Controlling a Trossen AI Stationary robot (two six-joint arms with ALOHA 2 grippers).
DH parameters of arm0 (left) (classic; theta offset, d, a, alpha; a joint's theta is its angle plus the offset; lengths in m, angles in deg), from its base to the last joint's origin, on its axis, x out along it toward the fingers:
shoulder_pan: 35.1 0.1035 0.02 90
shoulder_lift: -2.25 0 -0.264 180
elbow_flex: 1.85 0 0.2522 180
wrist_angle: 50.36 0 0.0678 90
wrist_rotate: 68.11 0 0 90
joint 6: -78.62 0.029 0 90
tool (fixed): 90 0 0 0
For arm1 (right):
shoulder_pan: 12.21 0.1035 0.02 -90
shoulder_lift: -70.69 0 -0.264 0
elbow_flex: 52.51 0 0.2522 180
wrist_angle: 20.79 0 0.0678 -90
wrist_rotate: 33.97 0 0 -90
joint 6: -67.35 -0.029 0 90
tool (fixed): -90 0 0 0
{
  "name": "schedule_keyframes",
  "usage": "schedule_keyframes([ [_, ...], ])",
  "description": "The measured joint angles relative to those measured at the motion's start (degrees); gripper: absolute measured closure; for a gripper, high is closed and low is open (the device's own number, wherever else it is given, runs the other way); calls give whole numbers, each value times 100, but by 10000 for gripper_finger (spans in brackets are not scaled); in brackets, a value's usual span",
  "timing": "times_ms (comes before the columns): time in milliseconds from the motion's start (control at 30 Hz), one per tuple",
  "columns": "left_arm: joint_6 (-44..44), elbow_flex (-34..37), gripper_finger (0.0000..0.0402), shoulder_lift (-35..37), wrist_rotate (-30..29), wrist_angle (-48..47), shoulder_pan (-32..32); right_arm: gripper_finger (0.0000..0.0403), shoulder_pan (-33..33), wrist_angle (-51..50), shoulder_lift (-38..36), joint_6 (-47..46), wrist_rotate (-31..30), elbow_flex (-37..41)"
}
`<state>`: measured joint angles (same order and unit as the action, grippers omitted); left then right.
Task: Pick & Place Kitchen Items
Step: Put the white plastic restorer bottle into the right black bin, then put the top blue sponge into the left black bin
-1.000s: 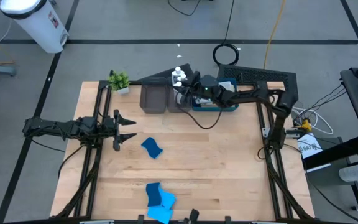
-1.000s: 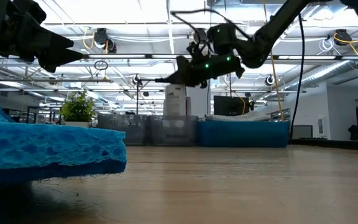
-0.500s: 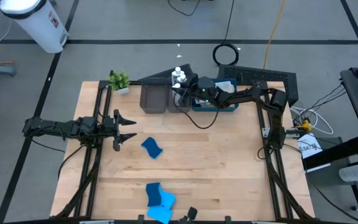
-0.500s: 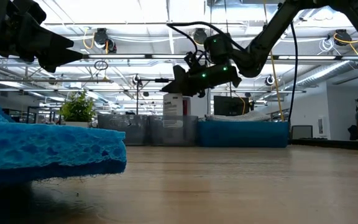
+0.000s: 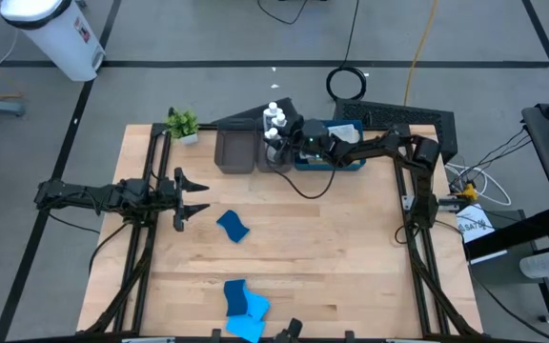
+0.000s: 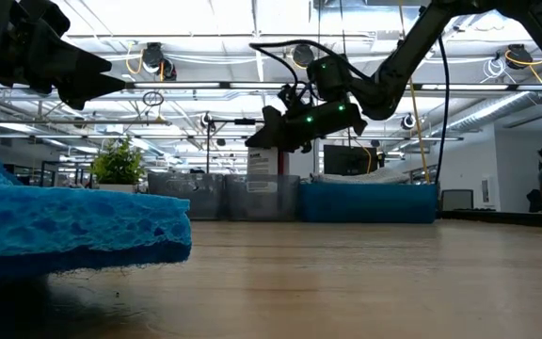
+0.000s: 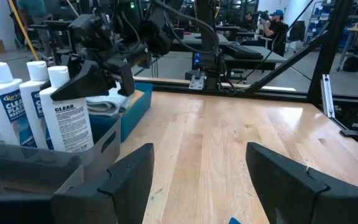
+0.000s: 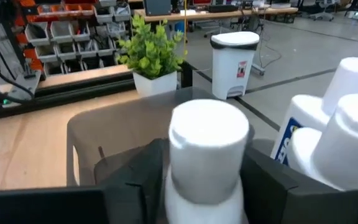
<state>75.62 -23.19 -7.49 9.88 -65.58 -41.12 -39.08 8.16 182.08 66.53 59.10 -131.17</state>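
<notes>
Up at the far edge of the surface [image 5: 351, 248], the right hand [image 5: 280, 143] hung over the grey tray [image 5: 276, 156], its fingers [image 8: 135, 171] set on either side of a white bottle [image 8: 207, 158] that stood upright in that tray; the fingers flanked the bottle's neck, but whether they were pressing it or had let go could not be told. Two more bottles [image 5: 274, 116] stood just beside it in the same tray, blue labels showing in the left wrist view. A second grey tray [image 5: 235, 151] sat next to it toward the left, a blue tray [image 5: 355, 163] with a pale cloth [image 7: 101, 102] in it toward the right, and a potted plant [image 5: 183, 124] stood near the far left corner. The left hand [image 5: 198, 198] hovered open above the left edge, holding nothing. A blue sponge [image 5: 233, 227] lay near it toward the middle, and more sponges [image 5: 244, 310] lay together at the near edge.
</notes>
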Motion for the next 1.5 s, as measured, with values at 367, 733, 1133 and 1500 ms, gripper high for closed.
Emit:
schedule_keyframes([
  [367,0,0,144,2,0,0,0,157,93,-164,-469,14,10,-8],
  [733,0,0,144,0,0,0,0,139,598,-1399,-1901,460,4,236],
  [1133,-1,0,144,2,0,-1,0,162,2199,-2095,-4219,176,16,1561],
  [1500,-1,0,144,0,0,0,-1,194,3377,-2080,-7063,-58,-18,3406],
])
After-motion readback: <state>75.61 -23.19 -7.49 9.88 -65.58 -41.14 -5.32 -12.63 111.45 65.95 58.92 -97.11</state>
